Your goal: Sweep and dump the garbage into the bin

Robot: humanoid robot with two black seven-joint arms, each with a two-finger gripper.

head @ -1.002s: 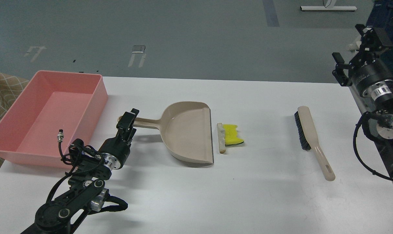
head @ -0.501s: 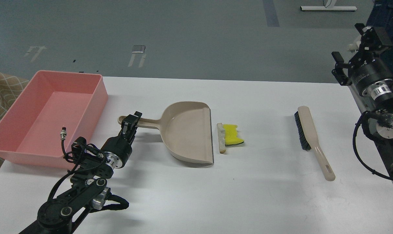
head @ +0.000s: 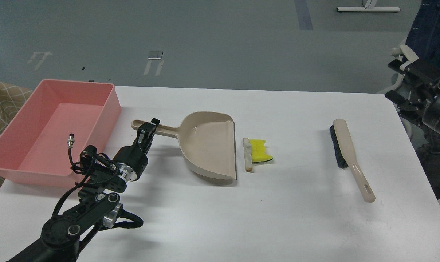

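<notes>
The garbage lies mid-table: a yellow sponge (head: 260,151) with a dark underside, touching a thin whitish slice (head: 247,154) on its left. Both sit just right of the lip of the beige dustpan (head: 209,145). My left gripper (head: 149,129) is shut on the dustpan's handle, and the handle end is raised off the table while the lip stays low. The pink bin (head: 110,109) stands at the far left, with nothing inside. My right gripper (head: 402,82) hangs at the table's right edge, its fingers apart and holding nothing.
A beige brush with black bristles (head: 345,145) lies on the right part of the white table (head: 278,218), handle toward the front. A checkered cloth (head: 1,98) shows beyond the left edge. Grey floor lies behind the table.
My left gripper closed in on the dustpan handle and lifted it, tilting the pan. My right gripper moved right and down, toward the view's edge. The garbage and brush have not moved.
</notes>
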